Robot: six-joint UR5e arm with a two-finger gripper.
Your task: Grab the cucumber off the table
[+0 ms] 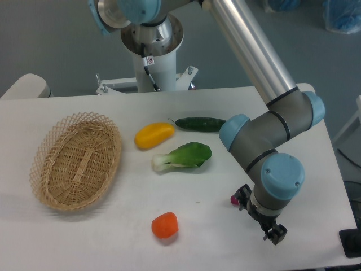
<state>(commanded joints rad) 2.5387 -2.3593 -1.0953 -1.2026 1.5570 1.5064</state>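
Gripper point(269, 228) hanging low, wide open | cucumber point(199, 123) lying far behind it | risking bumping the bok choy point(183, 156) while reaching

- An oval woven wicker basket point(76, 161) lay at left.
- A yellow pepper point(154, 135) sat just beside a leafy green bok choy point(183, 156).
- A small orange-red vegetable point(164, 225) lay near the front.

Produce spread on the table point(67, 237)
Cucumber point(200, 123) lies right of the pepper point(154, 135), behind the bok choy point(183, 156); basket point(76, 160) far left.
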